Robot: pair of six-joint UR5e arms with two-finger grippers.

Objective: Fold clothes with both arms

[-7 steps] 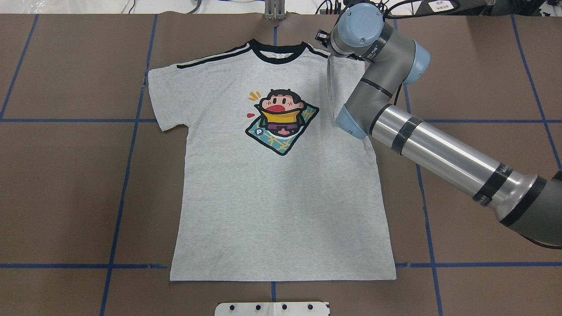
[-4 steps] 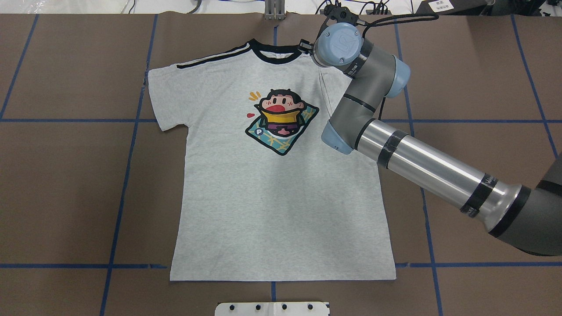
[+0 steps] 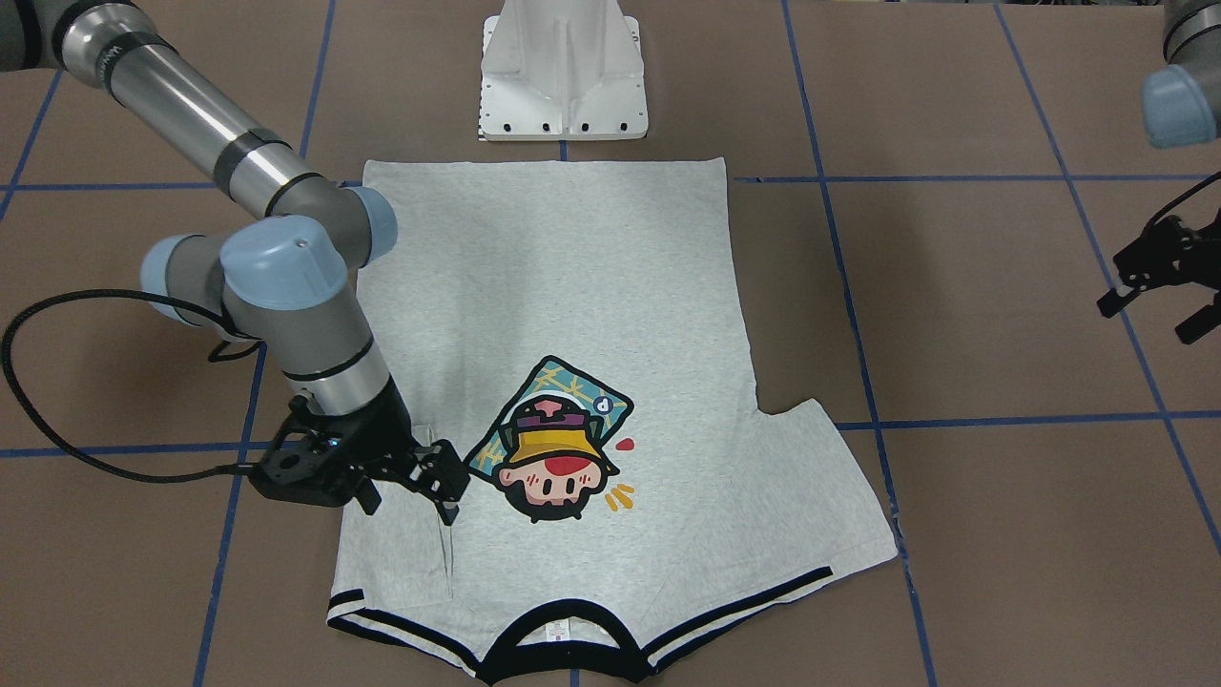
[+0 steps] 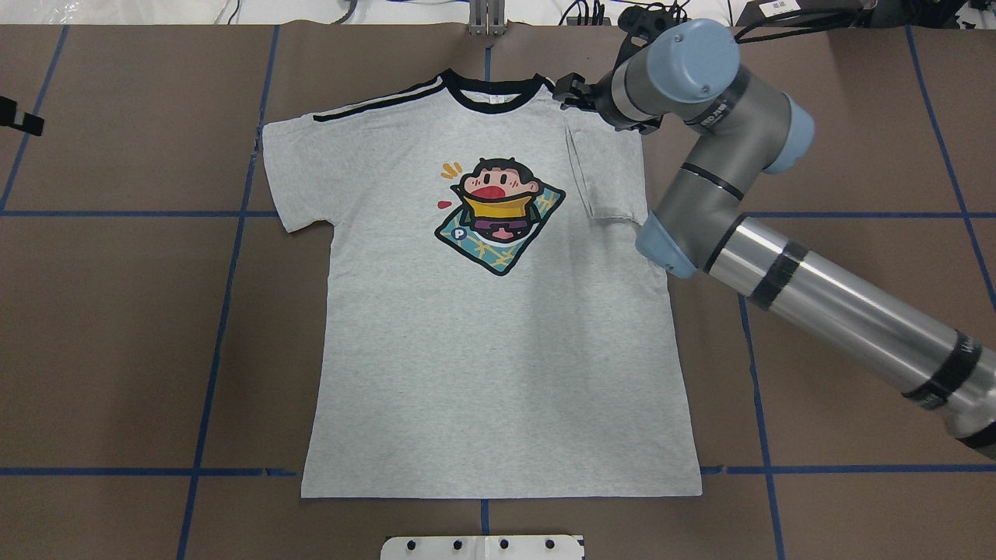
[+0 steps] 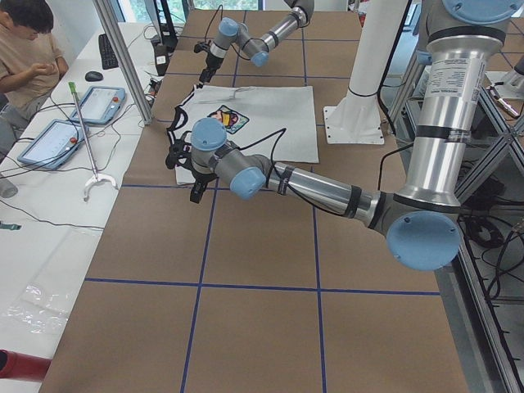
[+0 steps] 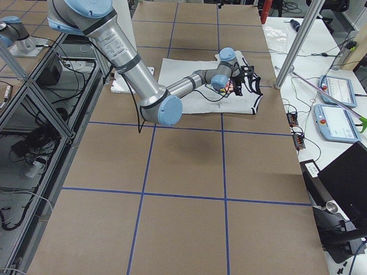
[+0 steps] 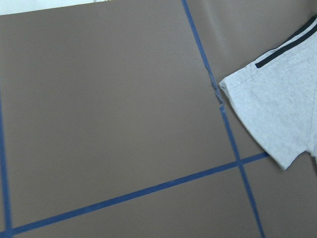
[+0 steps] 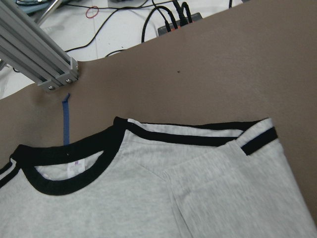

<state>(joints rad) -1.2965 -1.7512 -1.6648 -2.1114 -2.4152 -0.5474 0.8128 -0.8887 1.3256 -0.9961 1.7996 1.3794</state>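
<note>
The grey T-shirt [image 4: 498,350] lies flat and face up, with the cartoon print [image 4: 498,214] showing and the black collar at the far side. Its sleeve on my right side [image 4: 607,171] lies folded inward on the chest, also seen in the right wrist view [image 8: 237,198]. My right gripper [image 3: 410,501] is open and empty just above that folded sleeve near the shoulder [image 4: 572,92]. My left gripper [image 3: 1148,320] is open and empty over bare table, well left of the flat left sleeve [image 7: 282,109]. Only its tip shows in the overhead view [image 4: 19,117].
The white pedestal [image 3: 563,67] stands at the near table edge by the shirt's hem. An aluminium post [image 4: 486,19] stands beyond the collar. Blue tape lines cross the brown table [image 4: 117,350]. A person [image 5: 24,49] sits at a side desk with tablets.
My right arm carried the lifted sleeve inward over the chest, then opened its gripper and rose a little. The sleeve now lies flat and released. My left gripper's tip has come into view at the left edge.
</note>
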